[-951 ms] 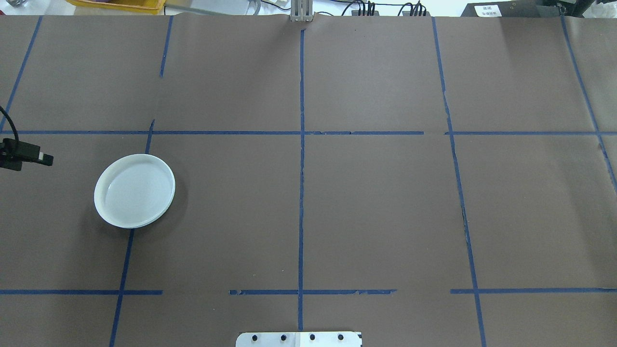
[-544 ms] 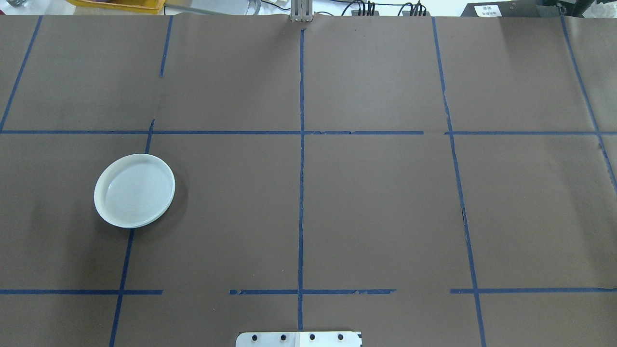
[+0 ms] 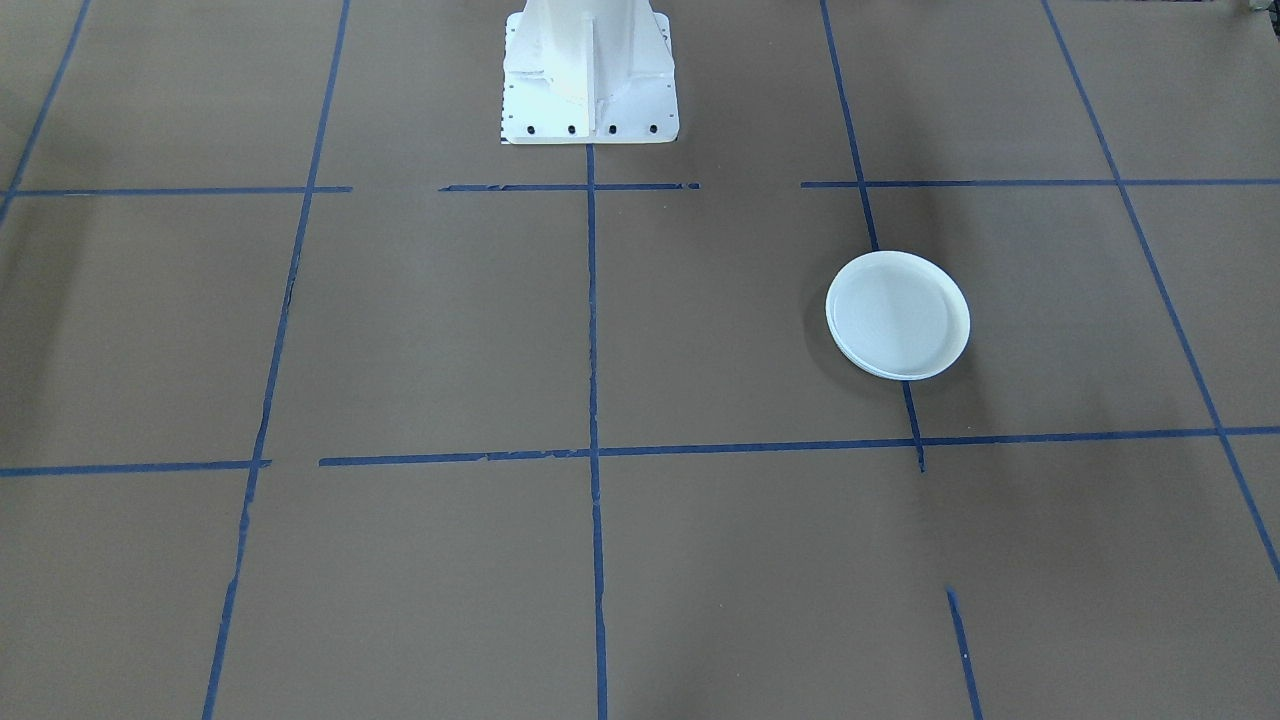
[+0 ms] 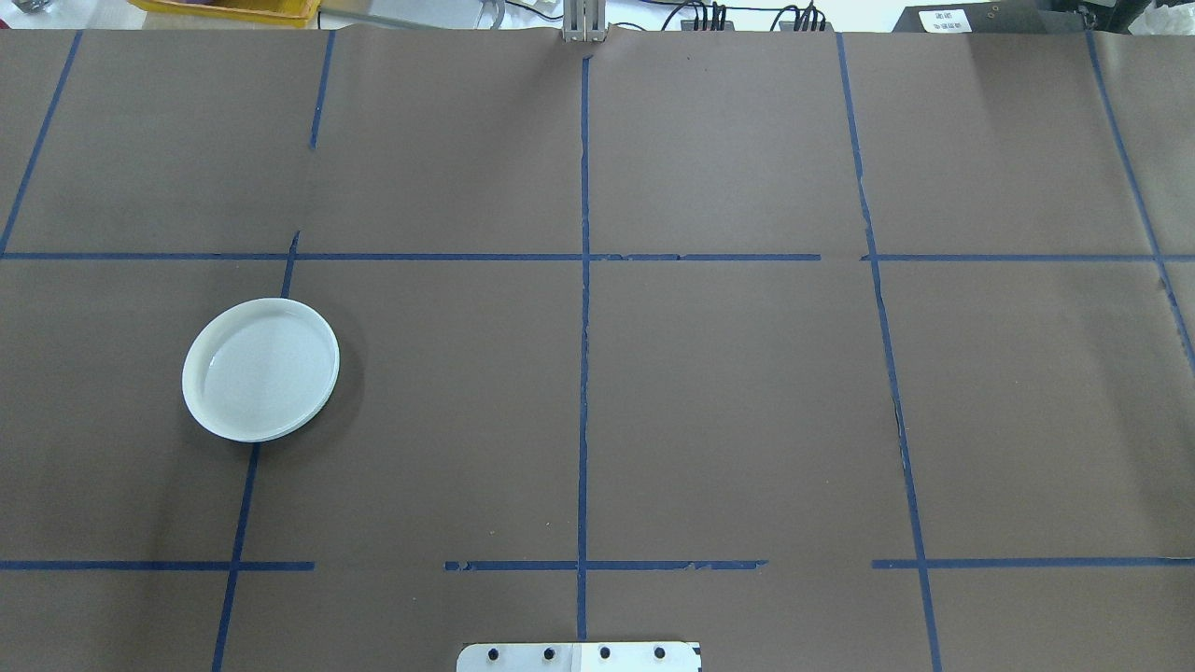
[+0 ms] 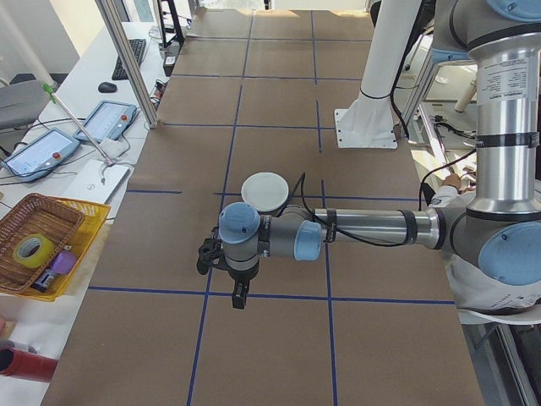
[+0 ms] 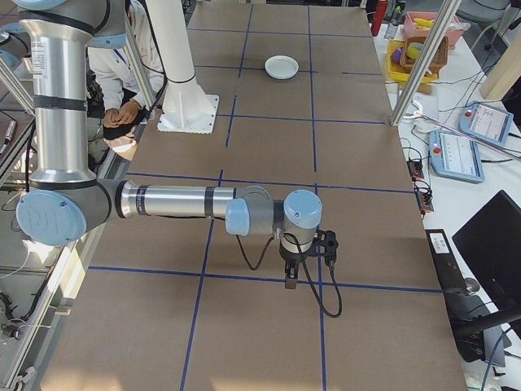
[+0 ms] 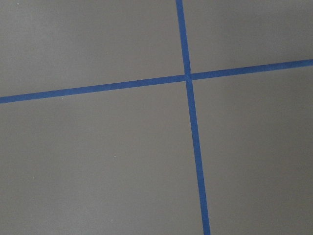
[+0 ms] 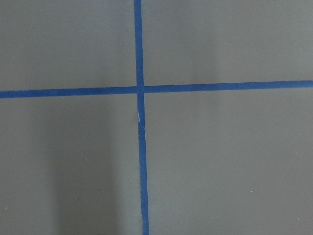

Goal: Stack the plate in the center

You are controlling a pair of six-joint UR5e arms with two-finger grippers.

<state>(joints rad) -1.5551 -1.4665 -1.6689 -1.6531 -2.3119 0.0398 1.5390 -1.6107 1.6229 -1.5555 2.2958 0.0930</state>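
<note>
Left gripper [image 5: 240,296] hangs over the brown table [image 4: 728,392], out past the plate [image 4: 260,370] toward the table's end, its near arm stretched level from the robot; whether its fingers are wide or narrow I cannot tell from this side view. Right gripper [image 6: 290,277] hangs the same way at the far end of the table from the plate, and its opening I cannot tell either. Both wrist cameras look straight down on crossings of blue tape [image 7: 188,77] on the paper. That pale plate lies flat on a tape line, off to the robot's left of the white base [image 3: 588,75], with nothing touching it. It looks like more than one plate nested, a second rim showing under its edge.
</note>
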